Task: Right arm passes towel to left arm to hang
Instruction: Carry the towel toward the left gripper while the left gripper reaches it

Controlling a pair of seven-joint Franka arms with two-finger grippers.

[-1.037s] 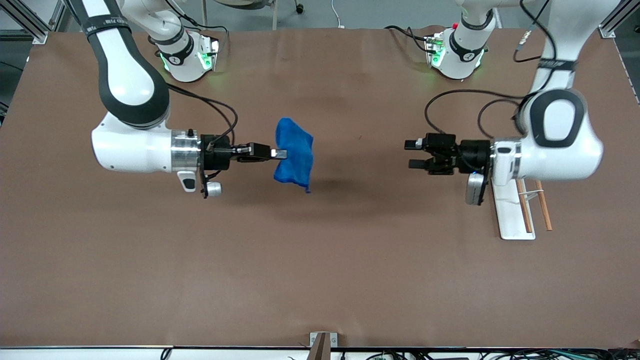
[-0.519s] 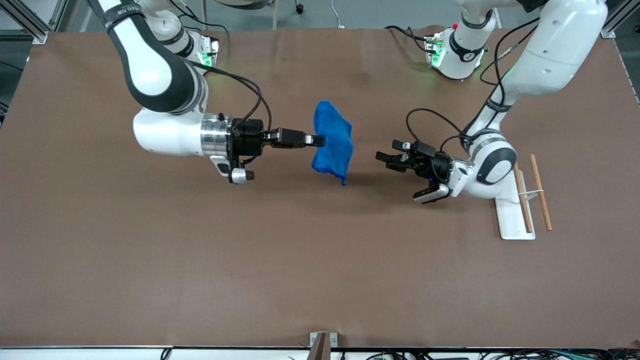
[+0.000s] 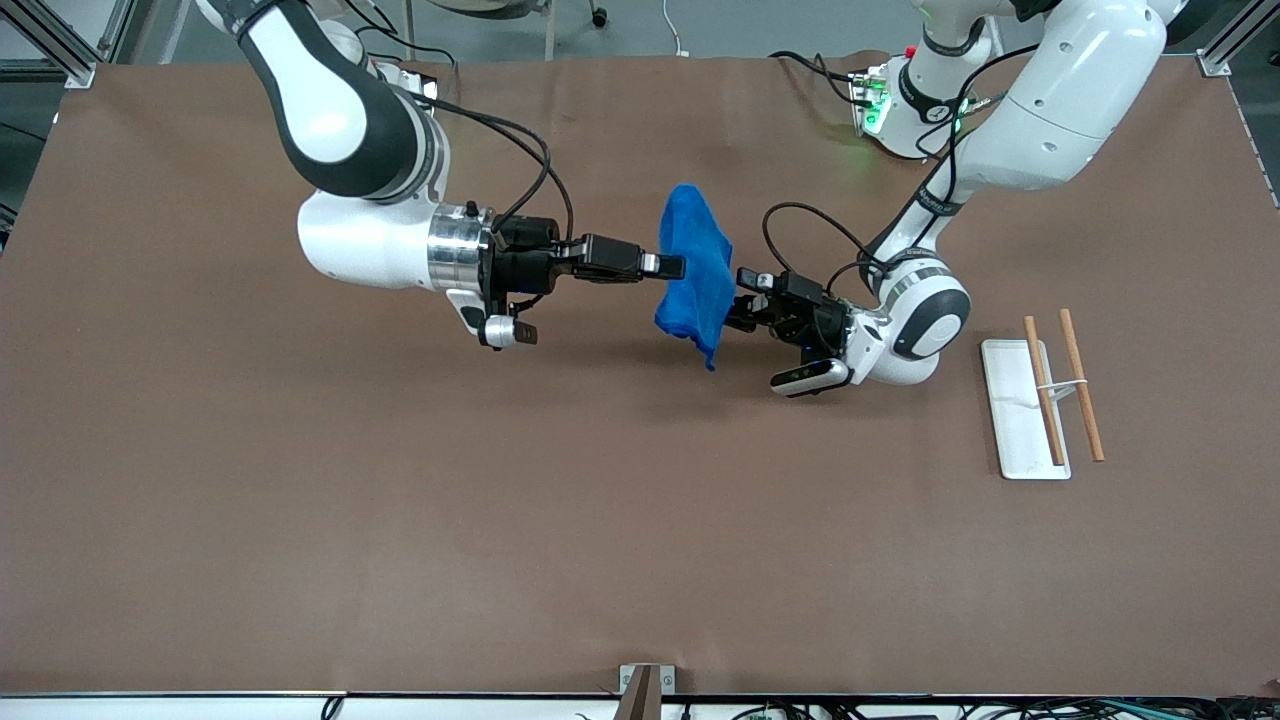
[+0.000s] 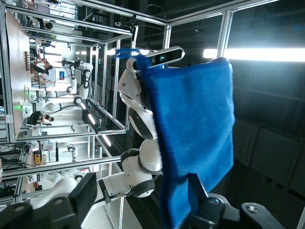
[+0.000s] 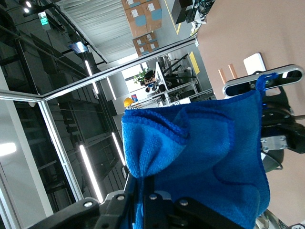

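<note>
Bright blue and softly wrinkled, the towel (image 3: 693, 272) hangs in the air above the middle of the brown worktop (image 3: 400, 520), held up by one edge. The right gripper (image 3: 672, 266) reaches in level from the right arm's (image 3: 360, 190) end of the worktop, its jaws closed on the upper edge of the towel, so that the cloth droops from there and ends in a point. In the right wrist view the towel (image 5: 200, 162) fills the middle, bunched where the jaws pinch it, with its short loop tag (image 5: 261, 82) sticking up at one corner.

The left gripper (image 3: 738, 298) has its jaws spread and sits right at the towel's lower part, on the side toward the left arm's (image 3: 1040, 120) end of the worktop. In the left wrist view the hanging edge of the towel (image 4: 193, 138) lies between the two spread fingers (image 4: 88, 193), and whether either finger touches the cloth cannot be told.

Toward the left arm's end of the worktop, well apart from the towel, a white rack base (image 3: 1012, 410) lies flat with two wooden rods (image 3: 1080, 398) beside and over it.
</note>
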